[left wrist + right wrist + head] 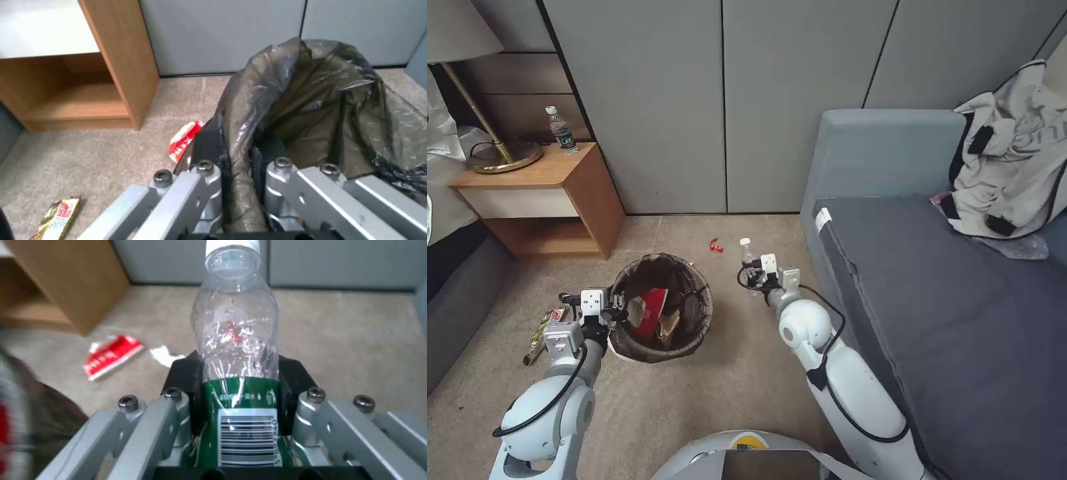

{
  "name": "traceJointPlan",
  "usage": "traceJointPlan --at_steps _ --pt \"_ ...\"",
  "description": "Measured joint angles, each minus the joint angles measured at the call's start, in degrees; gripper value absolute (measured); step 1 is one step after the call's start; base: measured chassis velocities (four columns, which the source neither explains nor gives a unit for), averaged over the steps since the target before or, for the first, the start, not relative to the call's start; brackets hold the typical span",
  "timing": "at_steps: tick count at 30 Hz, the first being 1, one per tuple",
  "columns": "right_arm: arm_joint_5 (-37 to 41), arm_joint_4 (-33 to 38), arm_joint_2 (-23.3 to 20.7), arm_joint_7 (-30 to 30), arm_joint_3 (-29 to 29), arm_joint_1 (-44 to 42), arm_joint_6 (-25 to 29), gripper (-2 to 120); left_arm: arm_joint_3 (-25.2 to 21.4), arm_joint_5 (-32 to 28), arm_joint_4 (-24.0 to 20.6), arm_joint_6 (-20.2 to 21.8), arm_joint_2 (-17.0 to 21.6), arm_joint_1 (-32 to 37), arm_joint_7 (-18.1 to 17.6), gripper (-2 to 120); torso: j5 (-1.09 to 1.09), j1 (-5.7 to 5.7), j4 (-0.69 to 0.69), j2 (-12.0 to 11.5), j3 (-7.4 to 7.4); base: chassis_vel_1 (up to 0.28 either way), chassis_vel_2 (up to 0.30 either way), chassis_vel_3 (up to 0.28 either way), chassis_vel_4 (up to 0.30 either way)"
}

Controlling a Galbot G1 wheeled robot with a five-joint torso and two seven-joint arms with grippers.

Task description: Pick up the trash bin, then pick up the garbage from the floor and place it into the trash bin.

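Carpeted bedroom floor, cleanup running midway.
Left gripper point(616, 309) is pinching the trash bin point(694, 330) rim; right gripper point(755, 272) is clamping the plastic bottle point(238, 350); a red wrapper point(716, 245) is lying at upper centre.

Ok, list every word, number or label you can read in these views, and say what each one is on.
"240": end digits beside the barcode on the green-labelled plastic bottle clamped in the right gripper; other digits cut off.
White characters on that green label: too small to read.
Red-and-white packet on the carpet: print blurred.
Yellow snack wrapper: print unreadable.
Bottle on the nightstand: label too small.
Clothing on the sofa: lettering partly hidden, unreadable.
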Motion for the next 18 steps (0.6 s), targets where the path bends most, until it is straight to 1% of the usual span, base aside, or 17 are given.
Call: traceJointPlan --at_steps 3,4,7,8,9,10,11,13,15,18 --pt "-0.11 2.69 -1.23 -3.06 0.82 0.76 -0.09 28 0.04 0.12 -0.01 0.02 -0.01 0.06 0.01 7 0.0 0.0 0.0 0.0 0.0 0.0 0.0 0.0 0.0" --pt "-0.11 2.69 -1.23 -3.06 0.82 0.76 -0.09 28 0.04 0.12 -0.01 0.02 -0.01 0.06 0.01 7 0.0 0.0 0.0 0.0 0.0 0.0 0.0 0.0 0.0" --pt "-0.11 5.29 -2.48 -7.55 1.82 1.67 0.31 28 0.15 0.24 -0.01 0.07 0.05 0.11 0.01 7 0.0 0.0 -0.01 0.0 0.0 0.0 0.0 0.0 0.0" --pt "-0.1 6.64 -3.28 -10.39 2.13 2.29 0.94 28 0.19 0.28 -0.01 0.1 0.1 0.14 0.02 7 -0.01 0.0 -0.01 0.0 0.0 0.0 0.0 0.0 0.0" --pt "-0.1 6.64 -3.28 -10.39 2.13 2.29 0.94 28 0.19 0.28 -0.01 0.1 0.1 0.14 0.02 7 -0.01 0.0 -0.01 0.0 0.0 0.0 0.0 0.0 0.0" --pt "-0.01 7.39 -3.76 -11.94 2.19 2.77 1.34 28 0.24 0.3 -0.01 0.14 0.13 0.14 0.02 7 -0.01 0.0 0.0 0.0 0.0 0.0 0.0 0.0 0.0" --pt "0.4 8.52 -4.56 -14.07 1.97 3.63 1.95 28 0.34 0.31 -0.01 0.2 0.18 0.13 0.02 7 -0.01 0.0 0.0 0.0 0.0 0.0 0.0 0.0 0.0" --pt "0.75 9.59 -5.25 -16.27 1.4 4.66 2.3 28 0.49 0.32 -0.01 0.29 0.2 0.11 0.02 7 -0.01 0.0 0.0 0.0 0.0 0.0 0.0 0.0 0.0" --pt "0.94 10.12 -5.54 -17.32 1.0 5.21 2.4 28 0.55 0.32 -0.01 0.31 0.2 0.1 0.02 7 -0.01 0.0 0.0 0.0 0.0 0.0 0.0 0.0 0.0" --pt "2.17 11.6 -6.29 -18.9 -1.35 6.86 2.43 28 0.7 0.32 0.06 0.45 0.22 0.05 -0.02 7 -0.01 0.0 0.0 0.0 0.01 0.0 0.0 0.0 0.0"
